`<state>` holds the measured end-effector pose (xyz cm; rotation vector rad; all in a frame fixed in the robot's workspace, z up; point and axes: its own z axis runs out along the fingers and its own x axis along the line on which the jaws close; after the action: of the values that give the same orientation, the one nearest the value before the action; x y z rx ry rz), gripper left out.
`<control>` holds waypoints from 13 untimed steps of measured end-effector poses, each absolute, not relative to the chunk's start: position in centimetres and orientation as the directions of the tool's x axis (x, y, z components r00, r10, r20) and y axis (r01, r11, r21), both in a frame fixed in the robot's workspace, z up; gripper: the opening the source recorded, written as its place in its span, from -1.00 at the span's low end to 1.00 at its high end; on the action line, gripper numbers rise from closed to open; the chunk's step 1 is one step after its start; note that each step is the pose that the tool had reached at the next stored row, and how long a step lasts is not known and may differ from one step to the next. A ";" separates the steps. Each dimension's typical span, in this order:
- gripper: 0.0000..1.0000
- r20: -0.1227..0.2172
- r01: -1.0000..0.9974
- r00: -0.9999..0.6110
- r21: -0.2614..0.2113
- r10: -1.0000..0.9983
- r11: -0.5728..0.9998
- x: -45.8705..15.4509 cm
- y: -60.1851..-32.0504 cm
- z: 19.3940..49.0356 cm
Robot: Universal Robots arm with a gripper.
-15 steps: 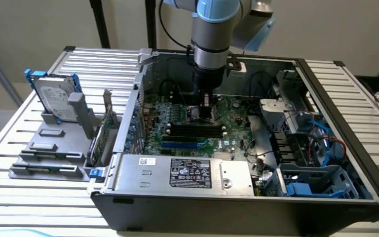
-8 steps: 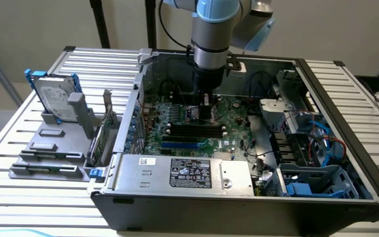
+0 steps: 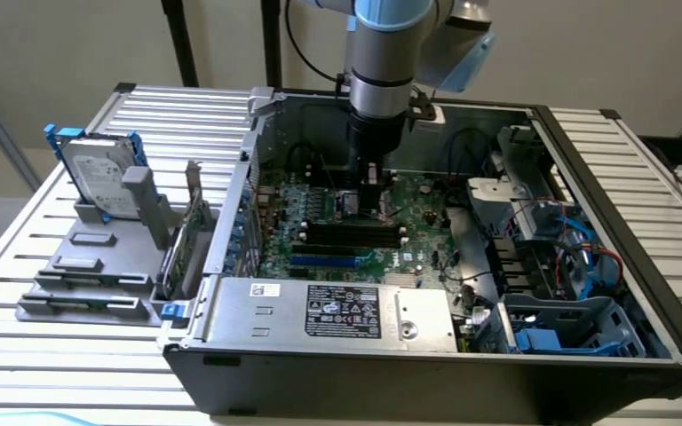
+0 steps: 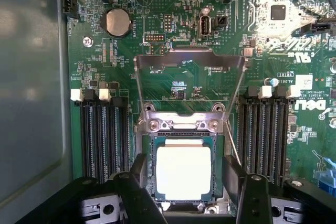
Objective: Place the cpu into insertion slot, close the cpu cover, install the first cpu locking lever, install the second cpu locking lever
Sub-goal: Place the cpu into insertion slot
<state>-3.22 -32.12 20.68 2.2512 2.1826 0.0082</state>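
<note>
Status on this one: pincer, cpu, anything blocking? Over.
Open pincer straddling the cpu, no grip. The cpu lies flat in the insertion slot. Raised cpu cover, not closed. Nothing lying over the cpu.

One bench (image 3: 33, 373) carries one case (image 3: 436, 377) and, by the bench edge at the exterior view's left, one hard drive (image 3: 95, 173). One arm (image 3: 383, 53) ends in one tool (image 4: 185, 177) with two fingers (image 4: 139, 174). The case holds one motherboard (image 4: 157, 51) and one power supply (image 3: 329, 311). On the motherboard there are one cpu (image 4: 184, 172), one slot (image 4: 152, 174), one cover (image 4: 190, 55), one coin battery (image 4: 117, 22) and two banks of memory slots (image 4: 105, 135); how many slots are in each bank is hard to tell.
</note>
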 end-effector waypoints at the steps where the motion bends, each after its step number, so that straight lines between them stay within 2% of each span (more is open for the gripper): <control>1: 0.36 0.000 0.999 0.031 0.008 1.000 -0.031 -3.2 -32.1 20.9; 4: 0.32 0.000 0.999 0.031 0.008 1.000 -0.031 -3.3 -32.1 21.4; 6: 0.06 0.000 0.999 0.031 0.008 1.000 -0.031 -3.5 -32.1 21.7; 7: 0.06 0.000 0.999 0.031 0.008 1.000 -0.031 -3.5 -32.1 21.9; 10: -0.29 0.000 0.999 0.031 0.008 1.000 -0.031 -4.0 -32.2 22.4; 11: -0.29 0.000 0.999 0.031 0.009 1.000 -0.031 -4.2 -32.2 22.5; 13: -0.53 0.000 0.999 0.031 0.011 1.000 -0.031 -4.8 -32.4 22.6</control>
<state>-4.84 -32.44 22.65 2.2500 2.1813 0.0113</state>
